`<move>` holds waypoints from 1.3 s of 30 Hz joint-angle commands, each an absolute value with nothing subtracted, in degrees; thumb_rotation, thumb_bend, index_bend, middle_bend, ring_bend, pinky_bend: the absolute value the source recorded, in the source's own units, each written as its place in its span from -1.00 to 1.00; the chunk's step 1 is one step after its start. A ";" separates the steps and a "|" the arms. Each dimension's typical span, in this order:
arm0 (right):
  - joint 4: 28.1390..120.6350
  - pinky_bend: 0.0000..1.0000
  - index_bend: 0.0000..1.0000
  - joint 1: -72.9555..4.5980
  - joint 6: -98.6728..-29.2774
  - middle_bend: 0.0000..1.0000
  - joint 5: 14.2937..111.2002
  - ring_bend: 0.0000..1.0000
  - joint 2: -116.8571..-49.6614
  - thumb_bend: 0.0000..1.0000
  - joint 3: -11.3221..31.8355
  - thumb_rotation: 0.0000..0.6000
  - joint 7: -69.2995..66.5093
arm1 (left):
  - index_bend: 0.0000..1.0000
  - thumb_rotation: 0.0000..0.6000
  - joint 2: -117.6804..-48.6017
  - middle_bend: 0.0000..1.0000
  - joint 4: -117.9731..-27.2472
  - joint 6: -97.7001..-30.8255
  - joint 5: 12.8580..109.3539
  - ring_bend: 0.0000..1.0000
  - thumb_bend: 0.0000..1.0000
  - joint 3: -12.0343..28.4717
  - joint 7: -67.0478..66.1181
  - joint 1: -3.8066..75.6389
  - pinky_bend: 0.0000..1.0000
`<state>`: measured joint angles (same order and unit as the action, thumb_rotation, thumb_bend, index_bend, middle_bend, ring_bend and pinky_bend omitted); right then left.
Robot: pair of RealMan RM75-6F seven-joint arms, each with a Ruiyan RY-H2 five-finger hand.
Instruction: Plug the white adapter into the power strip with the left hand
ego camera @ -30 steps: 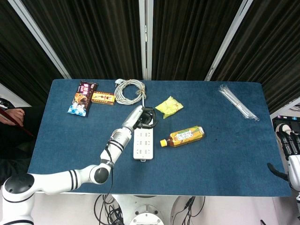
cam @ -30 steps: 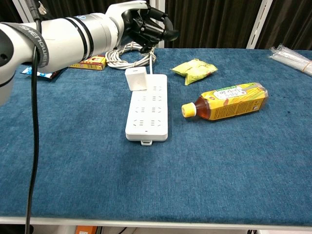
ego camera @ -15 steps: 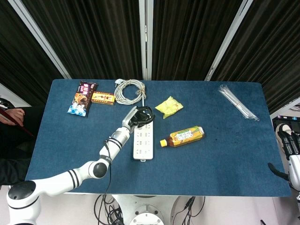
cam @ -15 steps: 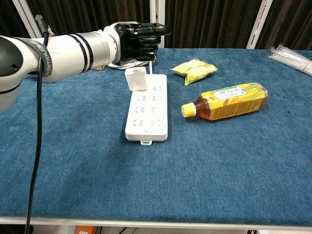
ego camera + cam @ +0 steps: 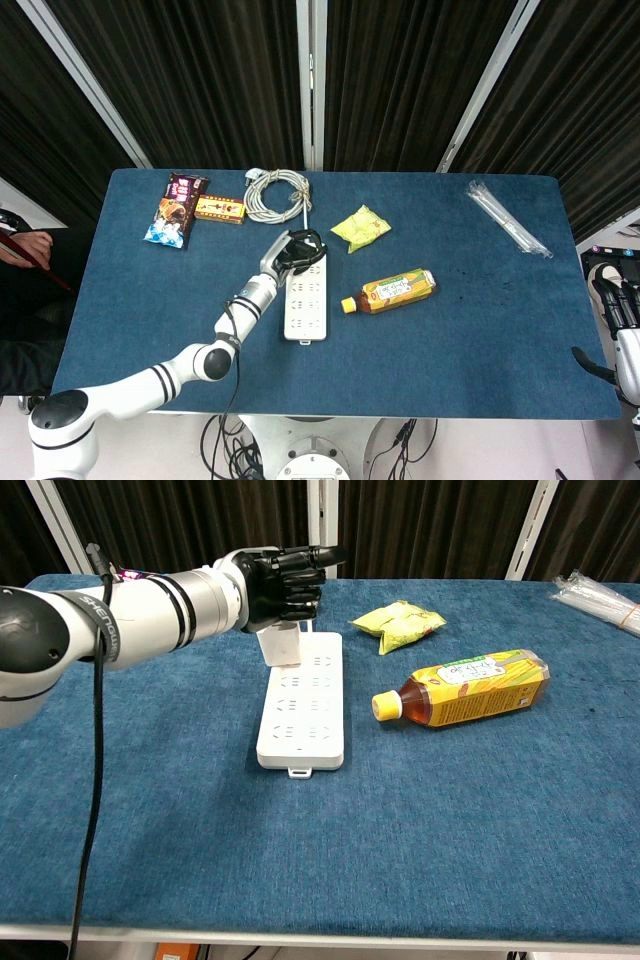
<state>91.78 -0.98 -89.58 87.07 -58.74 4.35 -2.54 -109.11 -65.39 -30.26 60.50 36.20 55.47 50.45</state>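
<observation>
1. Left hand (image 5: 283,580) hovering just above white adapter (image 5: 281,645), fingers curled in, seemingly holding nothing
2. Adapter standing at far end of power strip (image 5: 303,701), possibly not fully seated
3. Risking tipping adapter by pressing off-centre
4. Risking sliding strip toward bottle (image 5: 465,688)
5. Right hand (image 5: 612,300) idling at table edge, grip unclear

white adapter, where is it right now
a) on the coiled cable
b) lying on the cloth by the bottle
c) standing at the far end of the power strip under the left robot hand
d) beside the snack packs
c: in the chest view the white adapter stands upright at the far end of the power strip, with the left robot hand directly above it.
</observation>
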 commanded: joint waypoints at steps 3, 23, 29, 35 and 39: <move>91.91 -1.00 -1.00 -0.96 -89.60 -0.85 87.00 -1.00 -58.69 -0.84 4.39 1.00 -2.36 | 0.81 1.00 -109.49 1.00 -64.91 -29.87 61.68 0.85 0.23 35.72 56.79 50.81 0.95; 92.15 -1.00 -1.00 -0.63 -89.87 -0.85 86.85 -1.00 -58.57 -0.84 4.37 1.00 -2.18 | 0.81 1.00 -109.95 0.99 -64.20 -29.65 64.62 0.85 0.23 33.08 58.65 51.99 0.94; 92.23 -1.00 -1.00 -0.39 -90.19 -0.85 86.84 -1.00 -58.49 -0.84 4.35 1.00 -2.18 | 0.81 1.00 -109.83 0.99 -63.49 -29.48 64.18 0.84 0.23 32.93 58.81 52.30 0.94; 92.40 -1.00 -1.00 -0.36 -90.24 -0.85 86.98 -1.00 -58.47 -0.84 4.33 1.00 -2.03 | 0.81 1.00 -109.64 0.99 -63.37 -29.20 63.51 0.84 0.23 32.77 59.01 52.26 0.94; 92.54 -1.00 -1.00 -0.30 -90.38 -0.85 87.07 -1.00 -58.43 -0.84 4.33 1.00 -1.90 | 0.80 1.00 -109.29 0.98 -64.71 -30.66 64.08 0.83 0.23 33.24 59.40 51.83 0.93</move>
<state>92.53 -0.31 -90.38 87.06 -58.44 4.33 -1.90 -109.47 -64.17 -30.11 63.74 33.04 59.26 52.02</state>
